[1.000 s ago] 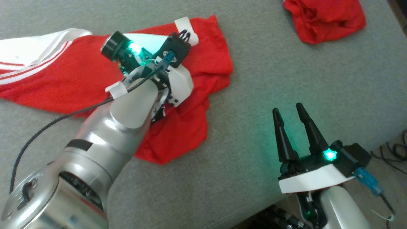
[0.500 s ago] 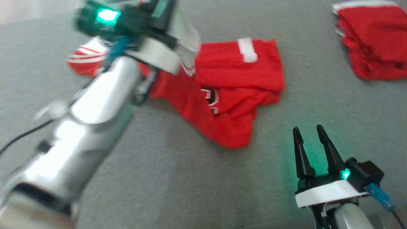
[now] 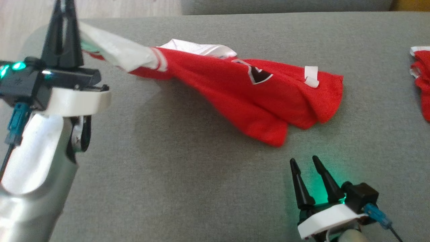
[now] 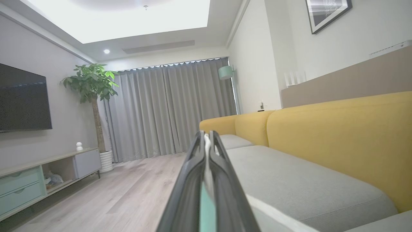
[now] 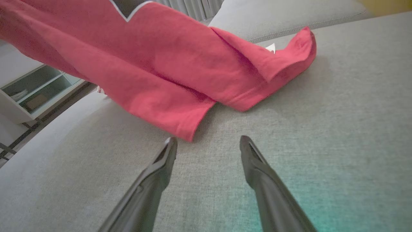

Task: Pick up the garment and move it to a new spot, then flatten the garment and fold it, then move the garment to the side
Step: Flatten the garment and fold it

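The left gripper's (image 4: pixel 206 135) jaws are closed on just the garment's (image 3: pixel 242 97) white edge, and its red body sags onto the sofa (image 3: pixel 188 174). So thin a hold could slip under drag. The right gripper (image 3: pixel 304 159) hovers open and empty near the hem.

Head looks down at the couch (image 3: pixel 201 174), right wrist skims it, sharing the garment (image 3: pixel 255 97); left wrist faces the curtains (image 4: pixel 167 109).

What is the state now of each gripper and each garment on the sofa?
garment: one end lifted, the rest bunched on the seat.
left gripper: shut on the garment's white end, raised.
right gripper: open, empty, low over the seat.
second red garment: folded on the seat.
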